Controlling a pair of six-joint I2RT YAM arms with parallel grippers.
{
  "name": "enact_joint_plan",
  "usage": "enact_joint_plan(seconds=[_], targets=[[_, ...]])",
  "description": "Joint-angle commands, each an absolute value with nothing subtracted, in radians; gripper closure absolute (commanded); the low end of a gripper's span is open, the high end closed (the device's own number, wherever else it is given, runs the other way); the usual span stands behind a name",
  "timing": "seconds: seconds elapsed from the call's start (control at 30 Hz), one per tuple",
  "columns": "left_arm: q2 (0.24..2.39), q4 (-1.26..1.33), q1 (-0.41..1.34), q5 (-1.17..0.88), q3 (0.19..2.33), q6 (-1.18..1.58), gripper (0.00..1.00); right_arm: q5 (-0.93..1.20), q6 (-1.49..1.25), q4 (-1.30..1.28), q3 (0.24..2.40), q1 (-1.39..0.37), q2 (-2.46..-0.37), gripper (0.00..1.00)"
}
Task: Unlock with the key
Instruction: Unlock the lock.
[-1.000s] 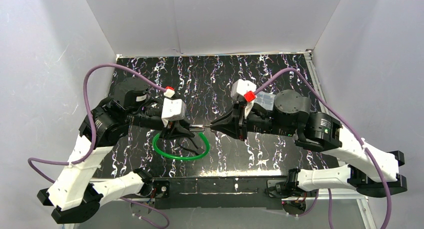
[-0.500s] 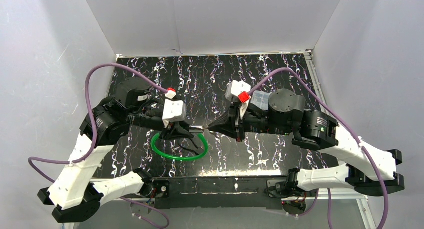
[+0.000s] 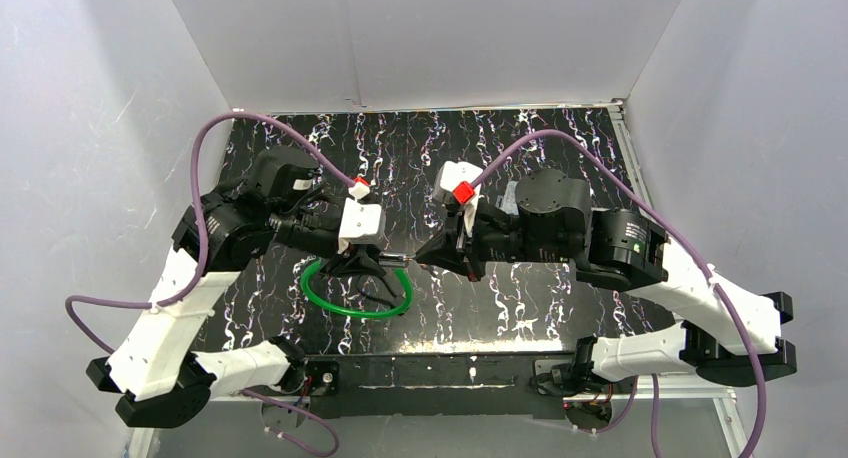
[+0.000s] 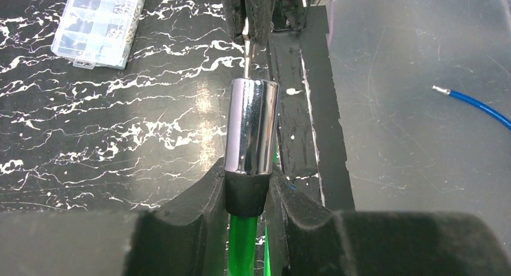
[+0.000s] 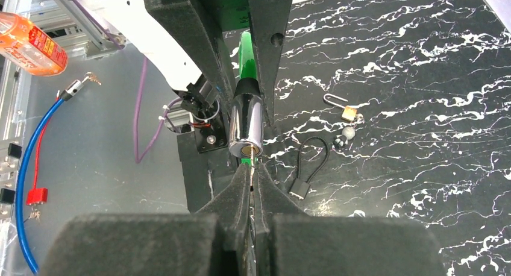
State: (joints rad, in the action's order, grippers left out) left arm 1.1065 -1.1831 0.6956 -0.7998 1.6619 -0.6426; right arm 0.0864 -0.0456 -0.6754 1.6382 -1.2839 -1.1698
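The chrome lock cylinder (image 4: 252,125) is clamped at its black collar by the left gripper (image 4: 247,176). The key (image 4: 246,58), visible in both wrist views, is pinched in the right gripper (image 5: 251,167), whose fingers are pressed together, and meets the cylinder's face. Only the right wrist view shows a brass padlock (image 5: 347,112) on the bench (image 5: 422,77). The label on the orange bottle (image 5: 30,41) is unreadable.

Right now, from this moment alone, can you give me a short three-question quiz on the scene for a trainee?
1. True or false: the left gripper holds the chrome lock cylinder by its black end.
2. The cable leaving that cylinder is: A red, B green, C blue.
3. What thin metal thing does the shut right gripper pinch, pointed at the cylinder's end face?

Key: 1 true. 2 B. 3 the key.
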Motion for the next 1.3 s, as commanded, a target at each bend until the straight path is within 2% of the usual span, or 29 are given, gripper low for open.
enact_joint_plan(seconds=[0.0, 0.2, 0.33, 0.8, 1.2, 1.27], targets=[[1.104, -1.193, 0.696, -0.791, 1.702, -0.672, 1.0, 0.103, -0.04, -0.649, 1.653, -1.284, -1.168, 0.99], [1.042, -1.006, 0.696, -0.798, 1.646, -0.545, 1.0, 0.087, -0.1, -0.457, 1.519, -1.284, -1.121, 0.99], [1.057, -1.018, 0.696, -0.824, 1.669, -0.537, 1.0, 0.076, -0.133, -0.355, 1.453, -1.284, -1.102, 0.99], [1.1, -1.052, 0.696, -0.872, 1.692, -0.563, 1.0, 0.129, -0.152, -0.316, 1.456, -1.284, -1.156, 0.99], [1.107, -0.971, 0.696, -0.845, 1.718, -0.514, 1.0, 0.129, -0.152, -0.347, 1.449, -1.284, -1.184, 0.99], [1.098, -0.965, 0.696, -0.826, 1.721, -0.519, 1.0, 0.114, -0.153, -0.355, 1.429, -1.284, -1.165, 0.93]])
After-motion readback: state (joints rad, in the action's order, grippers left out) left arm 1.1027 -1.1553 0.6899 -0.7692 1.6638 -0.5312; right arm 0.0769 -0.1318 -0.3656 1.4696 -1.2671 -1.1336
